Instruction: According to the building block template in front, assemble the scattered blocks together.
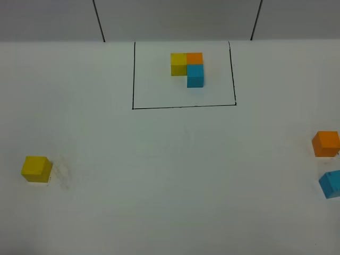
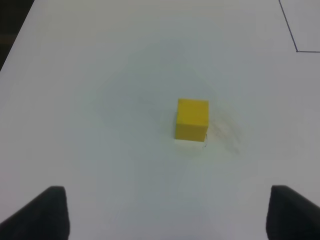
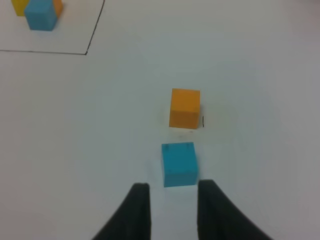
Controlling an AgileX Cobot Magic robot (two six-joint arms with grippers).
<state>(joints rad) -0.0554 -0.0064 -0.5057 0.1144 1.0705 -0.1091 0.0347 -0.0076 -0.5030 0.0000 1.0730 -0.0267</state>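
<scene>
Yellow cube (image 1: 36,169) sits alone far left on the white table (image 1: 159,175), the left gripper (image 2: 168,200) spread wide just short of it. At the far right, the right gripper (image 3: 173,191) hangs parted and empty behind the blue cube (image 3: 179,164), near the orange cube (image 3: 184,108). The template (image 1: 187,69) rests inside its black outline (image 1: 183,107) at the back.

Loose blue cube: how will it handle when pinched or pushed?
The blue cube looks rigid and flat-faced, so it probably slides rather than rolls or tips. Its smooth sides might slip under an off-centre pinch. A push from the right claw could shove it into the orange cube.
</scene>
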